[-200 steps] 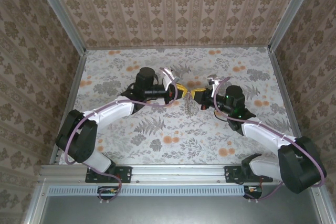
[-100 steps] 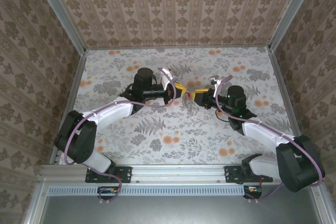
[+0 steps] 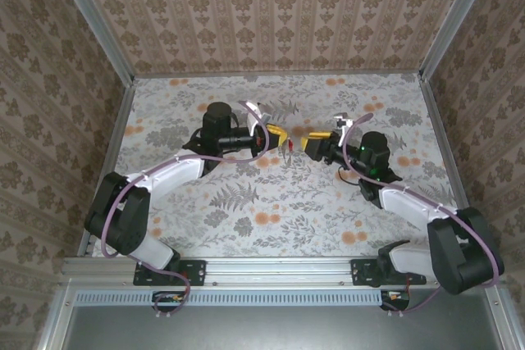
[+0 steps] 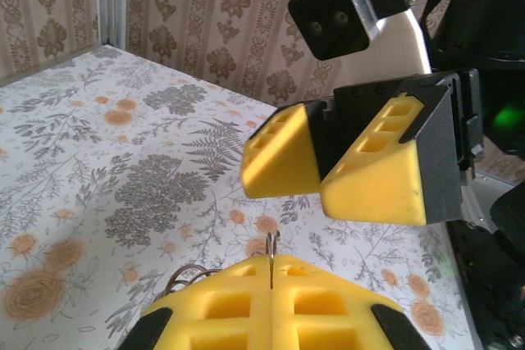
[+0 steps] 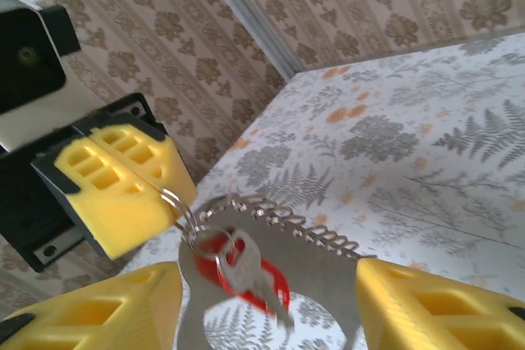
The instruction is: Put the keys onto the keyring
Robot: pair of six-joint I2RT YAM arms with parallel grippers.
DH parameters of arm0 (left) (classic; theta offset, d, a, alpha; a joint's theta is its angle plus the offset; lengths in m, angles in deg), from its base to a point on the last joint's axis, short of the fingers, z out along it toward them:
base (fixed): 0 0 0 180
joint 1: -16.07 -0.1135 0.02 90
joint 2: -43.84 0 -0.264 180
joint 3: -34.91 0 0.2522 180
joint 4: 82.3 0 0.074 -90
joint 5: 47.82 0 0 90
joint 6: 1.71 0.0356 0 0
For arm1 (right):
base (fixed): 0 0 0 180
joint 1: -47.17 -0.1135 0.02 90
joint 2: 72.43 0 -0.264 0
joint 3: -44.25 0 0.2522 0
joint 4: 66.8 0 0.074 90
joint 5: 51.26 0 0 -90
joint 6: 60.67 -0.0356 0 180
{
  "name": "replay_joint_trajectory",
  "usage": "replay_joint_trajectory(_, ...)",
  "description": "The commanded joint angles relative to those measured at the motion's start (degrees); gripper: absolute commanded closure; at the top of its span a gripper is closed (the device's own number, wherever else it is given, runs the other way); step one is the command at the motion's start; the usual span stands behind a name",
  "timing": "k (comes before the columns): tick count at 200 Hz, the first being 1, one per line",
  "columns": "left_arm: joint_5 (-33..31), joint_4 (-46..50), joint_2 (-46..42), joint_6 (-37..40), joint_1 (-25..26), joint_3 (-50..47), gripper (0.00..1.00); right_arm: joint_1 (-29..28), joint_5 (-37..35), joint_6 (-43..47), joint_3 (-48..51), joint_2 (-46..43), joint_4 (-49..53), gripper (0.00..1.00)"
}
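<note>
Keyring [image 5: 328, 264] w/ red key [image 5: 275, 294] hangs clamped in L gripper [image 4: 271, 268]; R gripper [image 5: 269, 280] fingers wide apart, empty.

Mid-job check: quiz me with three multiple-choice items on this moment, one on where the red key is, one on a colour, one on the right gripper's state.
1. Where is the red key? A flat on the table; B hanging below the left gripper; C against the back wall.
2. What colour are the finger pads? A yellow; B blue; C white.
3. The right gripper is: A shut on the red key; B shut on nothing; C open.
Answers: 1 B, it dangles with the keyring from a thin wire ring the left gripper pinches. 2 A, all four pads are yellow. 3 C, its fingers stand wide apart in the right wrist view.
</note>
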State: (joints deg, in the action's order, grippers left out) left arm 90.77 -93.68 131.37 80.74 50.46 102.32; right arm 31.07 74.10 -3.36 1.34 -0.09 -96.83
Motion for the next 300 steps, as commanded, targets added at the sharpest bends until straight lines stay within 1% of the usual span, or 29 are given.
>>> replay_joint_trajectory(1,3.9,-3.4,0.9,-2.4,-0.3,2.3,1.00,0.2,4.4,-3.3,-2.7,3.2,-8.4,0.38)
replay_joint_trajectory(34,3.9,-4.4,1.2,-3.9,-0.3,2.4,1.00,0.1,5.2,-6.2,-3.5,6.6,-13.1,0.38)
replay_joint_trajectory(56,3.8,-5.6,1.3,-4.9,-0.3,2.3,1.00,-0.1,5.9,-7.2,-3.7,6.9,-14.7,0.39)
replay_joint_trajectory(61,3.8,-5.7,1.3,-5.0,-0.3,2.3,1.00,-0.1,5.9,-7.4,-3.7,8.5,-15.0,0.39)
replay_joint_trajectory(98,3.8,-7.3,1.9,-6.3,-0.3,2.3,1.00,-1.2,6.7,-8.0,-4.0,10.1,-16.0,0.42)
replay_joint_trajectory(128,4.0,-7.9,2.3,-6.7,-0.3,2.4,1.00,-1.8,6.7,-8.1,-4.2,11.0,-16.2,0.46)
replay_joint_trajectory(170,4.2,-8.0,2.9,-6.8,-0.3,2.6,1.00,-2.0,7.0,-8.6,-4.8,11.8,-17.0,0.46)
replay_joint_trajectory(221,4.1,-8.2,3.6,-6.8,-0.3,2.7,1.00,-2.1,7.8,-8.9,-4.3,10.9,-17.8,0.46)
replay_joint_trajectory(270,4.2,-8.3,4.0,-6.9,-0.3,3.0,1.00,-1.0,4.6,-6.5,-1.8,7.7,-14.1,0.46)
replay_joint_trajectory(276,4.2,-8.3,4.0,-6.9,-0.4,3.0,1.00,-0.7,4.2,-6.5,-1.5,7.7,-14.0,0.46)
replay_joint_trajectory(281,4.2,-8.3,4.0,-6.9,-0.4,3.0,1.00,-0.5,4.0,-6.4,-1.2,5.9,-14.0,0.45)
replay_joint_trajectory(300,4.4,-8.3,4.1,-6.9,-0.4,3.0,1.00,0.1,4.2,-6.5,-0.7,5.2,-14.2,0.45)
